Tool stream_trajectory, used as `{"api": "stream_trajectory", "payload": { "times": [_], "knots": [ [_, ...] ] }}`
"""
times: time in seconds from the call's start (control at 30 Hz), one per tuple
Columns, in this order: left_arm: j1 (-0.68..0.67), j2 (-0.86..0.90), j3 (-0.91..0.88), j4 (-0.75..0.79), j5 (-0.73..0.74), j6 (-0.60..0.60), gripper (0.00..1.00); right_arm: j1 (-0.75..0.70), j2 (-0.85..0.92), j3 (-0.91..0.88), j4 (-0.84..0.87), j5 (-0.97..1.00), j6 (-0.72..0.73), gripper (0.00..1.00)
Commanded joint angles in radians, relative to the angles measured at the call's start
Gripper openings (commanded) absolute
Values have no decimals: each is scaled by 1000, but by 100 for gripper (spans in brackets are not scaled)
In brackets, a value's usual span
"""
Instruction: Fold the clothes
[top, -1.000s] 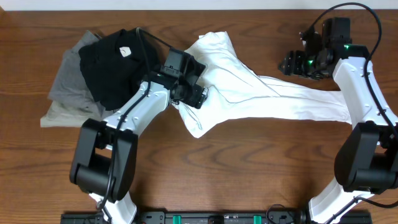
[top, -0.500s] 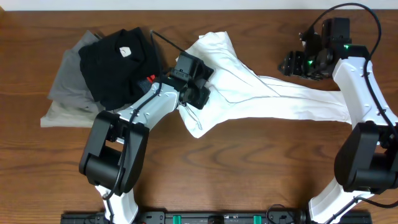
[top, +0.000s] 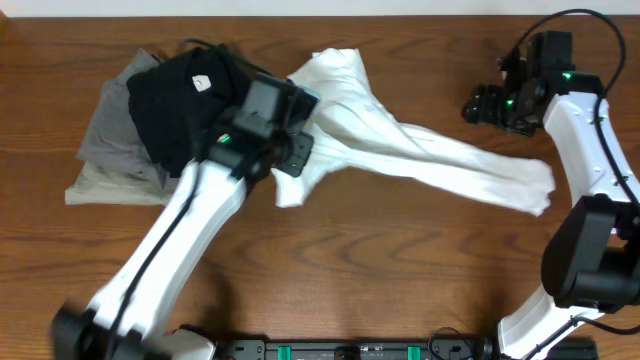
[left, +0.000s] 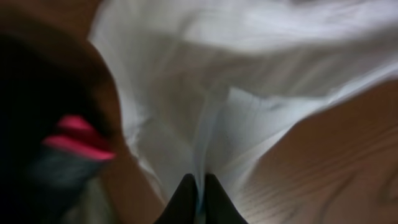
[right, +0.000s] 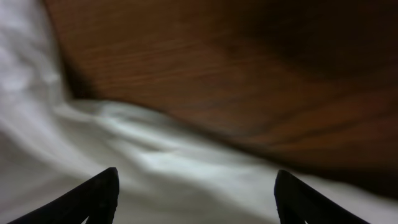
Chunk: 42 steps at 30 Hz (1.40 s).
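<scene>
A wooden table (top: 400, 270) carried the whole scene. A white T-shirt (top: 400, 150) lay stretched across its far half, bunched at the upper centre and trailing in a long, creased band toward the right edge. The chest print could not be seen.

The left arm (top: 180, 240), blurred, reached diagonally from the near left edge up to the shirt's bunched end. To the left, a black garment (top: 185, 110) sat heaped on top of grey garments (top: 105, 150), just beside the shirt. The right arm (top: 590, 170) stood along the right side of the table, bent back over the shirt's far end.

The left gripper (left: 200, 186) was pinched tight, its fingers pressed together on a fold of the white T-shirt near its lower left edge. The right gripper (right: 194, 177) hung with its fingers spread wide and nothing between them, white cloth and bare wood beneath in the wrist view; from overhead it sat over the wood just beyond the shirt's upper edge.

A small white label (top: 203, 84) showed on the black garment, and a red tag (left: 78, 140) appeared, out of focus, at the left of the left wrist view.
</scene>
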Motion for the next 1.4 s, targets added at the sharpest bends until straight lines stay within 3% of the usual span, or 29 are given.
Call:
{"api": "stream_trajectory", "payload": {
  "times": [0.0, 0.27, 0.43, 0.6, 0.73, 0.8, 0.83, 1.07, 1.23, 1.37],
  "knots": [
    [4, -91, 16, -21, -84, -12, 6, -52, -6, -24, 1, 34, 36, 79],
    [4, -127, 16, -38, -84, -12, 6, -104, -4, -138, -14, -15, 86, 74],
    [4, -124, 16, -37, -91, -12, 6, -79, -4, -286, 22, -150, 29, 72],
    [4, -124, 16, -37, -91, -12, 6, -54, -4, -406, 64, -240, -32, 63],
    [4, -126, 16, -31, -96, -12, 5, -45, -4, -438, 96, -338, -90, 22],
    [4, -133, 16, -31, -126, -12, 6, -47, -11, -425, 117, -353, -90, 5],
    [4, -139, 16, -32, -150, -12, 6, -51, -17, -416, 137, -360, -89, 1],
    [4, -231, 17, 14, -289, -12, 6, -110, -106, -287, 348, -377, -74, 1],
    [4, -282, 17, 40, -294, -12, 6, -161, -123, -241, 463, -170, 11, 1],
    [4, -282, 17, 35, -293, -12, 6, -183, -122, -241, 463, -216, 26, 1]
  ]
}}
